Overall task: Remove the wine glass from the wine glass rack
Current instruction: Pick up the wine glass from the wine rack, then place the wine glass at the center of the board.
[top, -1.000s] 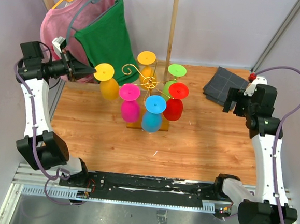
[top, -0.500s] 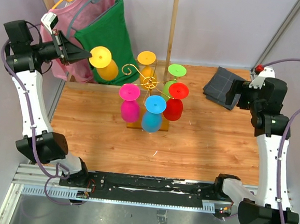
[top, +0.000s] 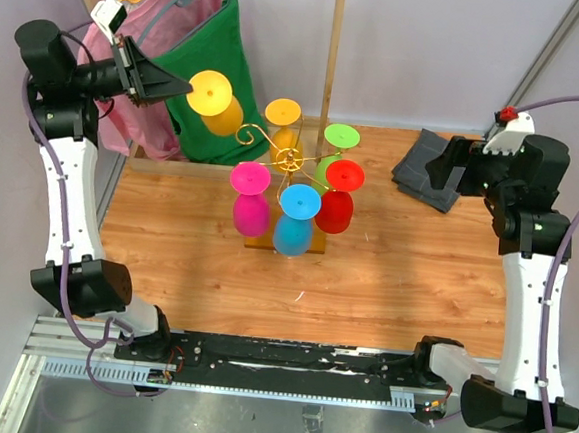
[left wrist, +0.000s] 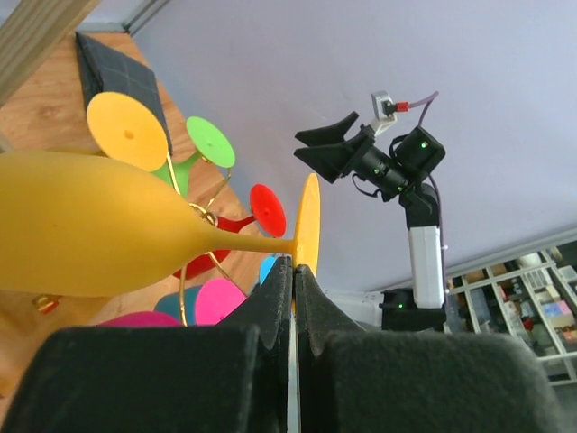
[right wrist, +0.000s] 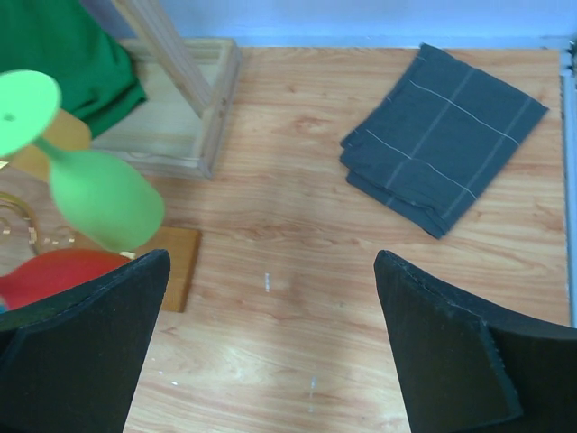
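My left gripper (top: 185,86) is shut on the rim of the foot of a yellow wine glass (top: 215,98). It holds the glass upside down and tilted in the air, up and to the left of the wine glass rack (top: 287,158), apart from its gold scroll arms. In the left wrist view the fingertips (left wrist: 281,275) pinch the edge of the foot, and the yellow bowl (left wrist: 81,225) points left. Orange (top: 282,116), green (top: 340,137), red (top: 342,186), blue (top: 297,215) and magenta (top: 250,193) glasses hang on the rack. My right gripper (top: 443,174) is open and empty at the right, above bare table (right wrist: 270,271).
A folded grey cloth (top: 426,167) lies at the back right of the table. A wooden clothes frame with a green garment (top: 206,70) and a pink one (top: 106,57) on hangers stands at the back left, right behind the held glass. A vertical wooden post (top: 334,49) rises behind the rack.
My left arm has lifted the yellow glass up and back, away from the rack, turning its foot towards the camera. My right arm has risen a little and stays open.
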Robot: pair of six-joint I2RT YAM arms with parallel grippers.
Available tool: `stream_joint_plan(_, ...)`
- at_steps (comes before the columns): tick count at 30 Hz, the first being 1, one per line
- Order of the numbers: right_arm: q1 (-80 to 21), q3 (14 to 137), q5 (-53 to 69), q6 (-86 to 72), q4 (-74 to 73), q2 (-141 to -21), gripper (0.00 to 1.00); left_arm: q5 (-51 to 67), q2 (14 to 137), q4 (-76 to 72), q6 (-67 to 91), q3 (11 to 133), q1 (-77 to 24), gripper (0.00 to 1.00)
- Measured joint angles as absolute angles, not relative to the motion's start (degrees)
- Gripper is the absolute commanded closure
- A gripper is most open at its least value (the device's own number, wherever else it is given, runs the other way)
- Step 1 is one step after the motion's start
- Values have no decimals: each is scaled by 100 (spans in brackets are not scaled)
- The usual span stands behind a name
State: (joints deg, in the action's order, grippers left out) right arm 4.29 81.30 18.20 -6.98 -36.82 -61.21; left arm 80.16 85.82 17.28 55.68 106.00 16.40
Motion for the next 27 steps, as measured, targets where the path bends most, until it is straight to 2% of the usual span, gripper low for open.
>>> stream_joint_plan(12,338,8661,3420,-1894,-3103,-6622,0,8073,8228,-729,6845,10106,1544,100)
stream_joint_plan(18,-290,8958,3951,-2670,-2530,-7146,0,8182,8095,-1111,6810,10079,1516,100)
stream_joint_plan(27,-1114,9432,4491,-3835,-1450,-7797,0,8309,7824,-1238,5966,9944,1374,100)
